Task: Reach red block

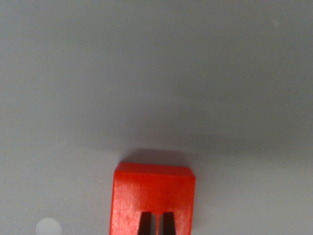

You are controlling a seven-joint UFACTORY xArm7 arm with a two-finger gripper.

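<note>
**Inspector:** Pale grey tabletop [156, 73] fills the wrist view, bare but for a faint round mark at lower left. One object noted: the block [152, 196], red, at bottom centre, cut off by the lower edge.

**Clerk:** Its position against the jaws?

**Inspector:** The jaws [156, 224] show as two dark tips overlapping the block's near part. The block lies directly under and just ahead of them, centred, with no offset to either side. Whether the tips touch it or hang above it cannot be told from this angle.

**Clerk:** State of the jaws?

**Inspector:** Tips stand close, with only a thin slit between; nothing is pinched.

**Clerk:** The block's axis?

**Inspector:** Far edge runs square across the view. Its length cannot be judged, the near end being out of frame.

**Clerk:** Assessment?

**Inspector:** Reach appears all but complete; only a straight descent, if any, should remain.
</note>
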